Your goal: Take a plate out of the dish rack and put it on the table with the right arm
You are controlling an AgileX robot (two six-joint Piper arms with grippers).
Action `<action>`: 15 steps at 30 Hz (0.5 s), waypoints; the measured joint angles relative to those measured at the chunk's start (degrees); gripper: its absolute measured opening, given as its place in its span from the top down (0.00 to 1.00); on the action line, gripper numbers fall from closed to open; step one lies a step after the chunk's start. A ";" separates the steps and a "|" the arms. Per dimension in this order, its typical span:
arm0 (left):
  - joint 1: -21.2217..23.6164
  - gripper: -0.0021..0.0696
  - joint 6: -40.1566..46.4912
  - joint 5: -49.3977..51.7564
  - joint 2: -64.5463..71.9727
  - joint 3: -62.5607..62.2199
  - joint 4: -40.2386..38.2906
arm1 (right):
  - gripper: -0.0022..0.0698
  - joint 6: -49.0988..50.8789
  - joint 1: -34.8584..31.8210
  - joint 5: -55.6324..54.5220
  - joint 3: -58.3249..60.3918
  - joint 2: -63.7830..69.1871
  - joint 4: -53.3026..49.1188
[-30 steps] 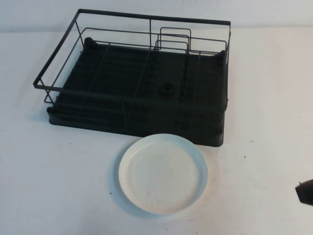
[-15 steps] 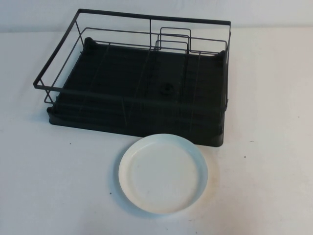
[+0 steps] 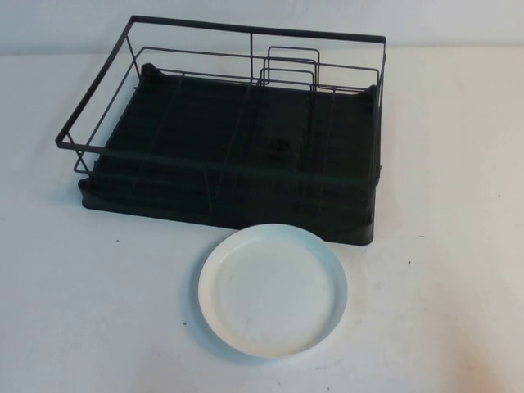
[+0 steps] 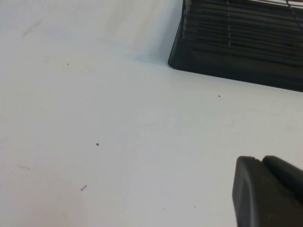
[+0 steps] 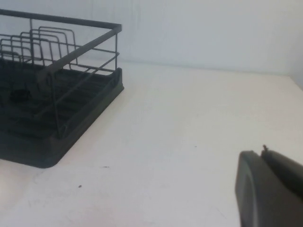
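- From the overhead camera I am seeing the plate (image 3: 273,291) lying flat on the table (image 3: 98,311), right way up, just in front of the dish rack (image 3: 229,147) and nearer the rack's right half.
- The plate's far rim is sitting just beside the front edge of the rack's black drip tray; I cannot tell whether the two are touching.
- The dish rack is standing at the back of the table, its small upright wire dividers showing toward the rear right.
- Neither arm is showing in the overhead view.
- Through its own wrist camera I am seeing the right gripper (image 5: 272,189) as a dark block low in the corner, hanging over bare table well off the rack's right side; its jaws are fully closed and gripping nothing.
- The left gripper (image 4: 267,191) is sitting the same way in its wrist camera, above bare table near a corner of the drip tray; I cannot tell how its jaws are standing.
- A few dark specks are dotting the table.
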 joint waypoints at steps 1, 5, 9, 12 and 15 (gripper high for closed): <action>0.00 0.98 0.00 0.00 0.00 0.00 0.00 | 1.00 0.00 -0.10 -1.00 0.48 -0.30 0.00; 0.00 0.98 0.00 0.00 0.00 0.00 0.00 | 1.00 -0.73 -0.60 -0.32 1.06 -0.43 -0.11; 0.00 0.98 0.00 0.00 0.00 0.00 0.00 | 1.00 -0.12 -2.39 6.93 1.06 -0.43 -0.11; 0.00 0.98 0.00 0.00 0.00 0.00 0.00 | 1.00 2.66 -3.73 11.27 1.38 -0.43 -0.11; 0.00 0.98 0.00 0.00 0.00 0.00 0.00 | 1.00 3.74 -3.97 11.87 1.36 -0.43 -0.11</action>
